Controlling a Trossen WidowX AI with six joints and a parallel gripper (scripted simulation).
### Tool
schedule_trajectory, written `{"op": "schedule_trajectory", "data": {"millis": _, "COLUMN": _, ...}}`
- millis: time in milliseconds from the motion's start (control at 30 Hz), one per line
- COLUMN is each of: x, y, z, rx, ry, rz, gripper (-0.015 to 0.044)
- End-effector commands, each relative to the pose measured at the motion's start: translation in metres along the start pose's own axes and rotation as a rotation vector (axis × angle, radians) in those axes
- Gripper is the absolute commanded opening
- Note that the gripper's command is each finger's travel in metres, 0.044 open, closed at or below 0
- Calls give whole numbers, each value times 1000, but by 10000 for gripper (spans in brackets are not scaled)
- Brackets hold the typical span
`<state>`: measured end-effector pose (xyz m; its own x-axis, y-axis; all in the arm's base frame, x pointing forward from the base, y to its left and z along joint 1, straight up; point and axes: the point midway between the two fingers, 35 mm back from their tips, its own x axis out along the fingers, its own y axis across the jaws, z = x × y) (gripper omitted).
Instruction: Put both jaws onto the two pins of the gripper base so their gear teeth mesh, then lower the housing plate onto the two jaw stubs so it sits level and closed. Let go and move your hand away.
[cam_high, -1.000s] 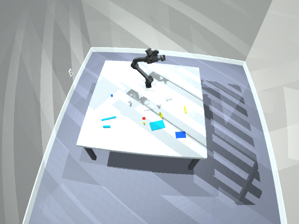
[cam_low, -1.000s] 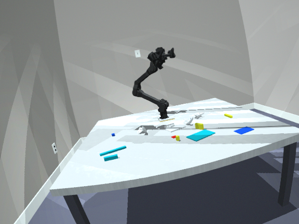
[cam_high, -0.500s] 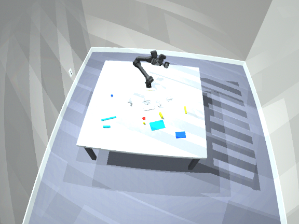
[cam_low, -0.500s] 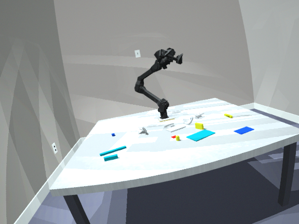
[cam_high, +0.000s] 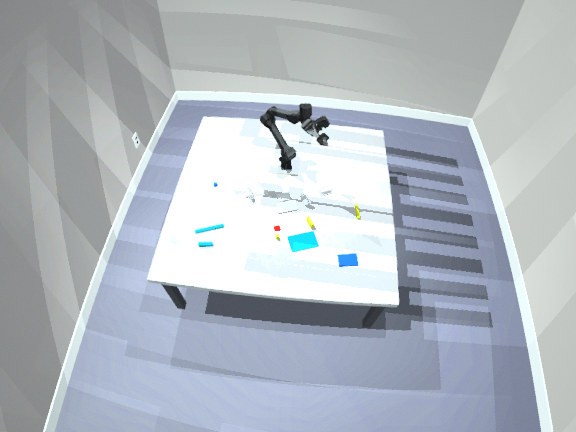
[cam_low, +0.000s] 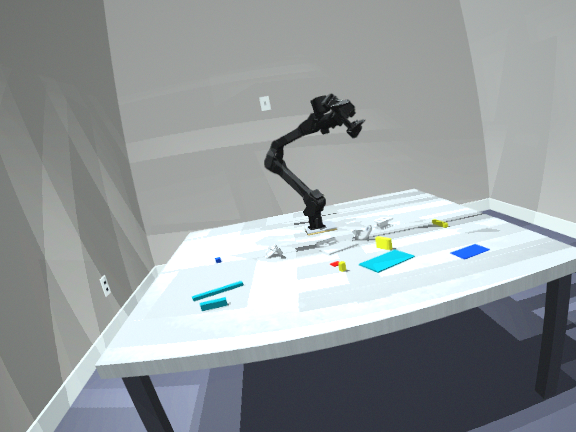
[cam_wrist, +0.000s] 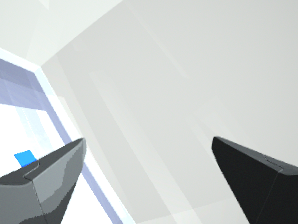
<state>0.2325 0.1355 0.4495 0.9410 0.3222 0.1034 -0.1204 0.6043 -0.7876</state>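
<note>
Shows black two-fingered hand (cam_high: 326, 131) (cam_low: 357, 117) (cam_wrist: 151, 143) open, gripping nothing. Has small pale-grey irregular parts (cam_high: 326, 190) (cam_low: 384, 223) on white rectangular desk (cam_high: 185, 265) (cam_low: 150, 345), well below hand.

Around the cyan sheet (cam_high: 303, 241) (cam_low: 387, 261) — a yellow block (cam_high: 310, 222) (cam_low: 384, 243) just beside it, a red piece (cam_high: 277, 228) (cam_low: 334, 264) near, a blue sheet (cam_high: 348, 260) (cam_low: 470, 251) (cam_wrist: 25, 158) farther off — everything lies apart.

The light is strong and makes the table (cam_high: 260, 270) (cam_low: 280, 320) almost pure white, so pale parts at its middle lose their outlines. Dark striped shadows lie beyond its right edge in the top view. In the exterior view, its near edge looks curved.
</note>
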Motion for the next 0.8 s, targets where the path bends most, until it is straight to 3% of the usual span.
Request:
{"op": "schedule_trajectory", "data": {"millis": 0, "x": 11, "y": 11, "z": -5, "rx": -111, "ry": 27, "rz": 49, "gripper": 440}}
{"op": "schedule_trajectory", "data": {"millis": 767, "x": 60, "y": 86, "z": -63, "rx": -749, "ry": 149, "rz": 438, "gripper": 440}}
